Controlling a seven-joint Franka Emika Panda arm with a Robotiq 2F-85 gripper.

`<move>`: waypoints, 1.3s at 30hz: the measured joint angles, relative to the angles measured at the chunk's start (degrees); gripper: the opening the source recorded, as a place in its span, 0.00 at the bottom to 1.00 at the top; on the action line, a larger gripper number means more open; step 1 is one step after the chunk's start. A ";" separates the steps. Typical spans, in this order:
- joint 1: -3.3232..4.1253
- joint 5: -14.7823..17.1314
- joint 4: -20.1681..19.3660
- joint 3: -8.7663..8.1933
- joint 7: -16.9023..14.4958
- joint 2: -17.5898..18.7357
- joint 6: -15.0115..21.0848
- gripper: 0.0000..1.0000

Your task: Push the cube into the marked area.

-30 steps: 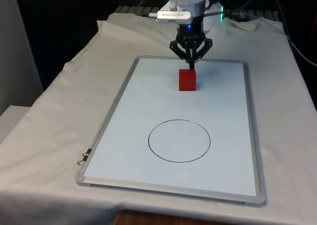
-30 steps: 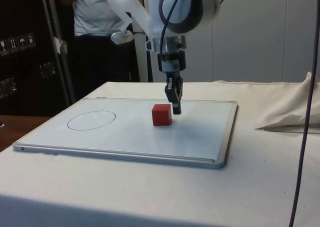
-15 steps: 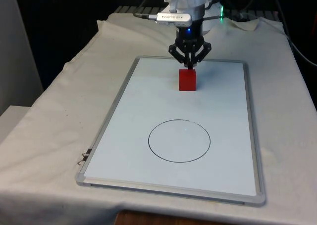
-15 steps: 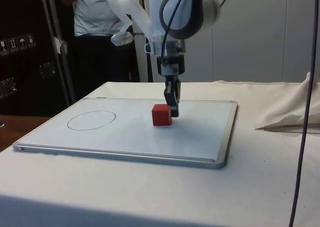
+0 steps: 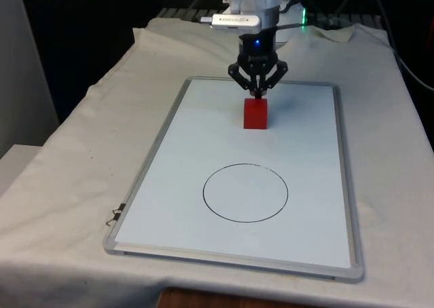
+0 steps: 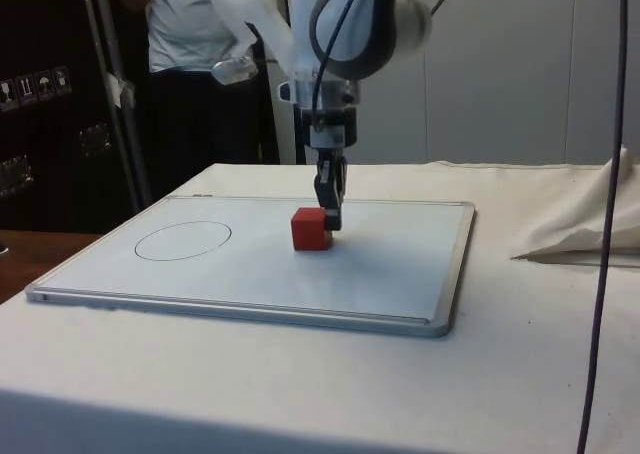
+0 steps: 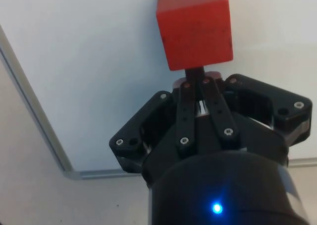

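Whiteboard (image 5: 183,186): red cube (image 5: 255,113) touching closed tool (image 5: 255,93) tips.

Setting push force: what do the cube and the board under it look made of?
Cube: matte red, faintly grainy faces, softened edges; likely painted wood, possibly plastic. Board: smooth, glossy white surface with a grey metal-looking frame, like a whiteboard, so probably slippery.

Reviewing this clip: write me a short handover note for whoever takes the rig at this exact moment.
End effector: shut, holding nothing, tips against the far face of the red cube.
Cube: on the whiteboard, between the end effector and the drawn circle, outside the circle.
Done: contact made behind the cube.
Left: push the cube along the board until it sits inside the circle.
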 measured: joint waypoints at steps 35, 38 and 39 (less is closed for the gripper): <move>-0.17 0.00 18.91 -0.06 -0.11 12.78 -1.55 0.00; -0.17 0.00 21.08 -0.06 -0.11 14.09 -2.01 0.00; -0.17 0.00 21.83 -0.06 -0.11 14.50 -2.23 0.00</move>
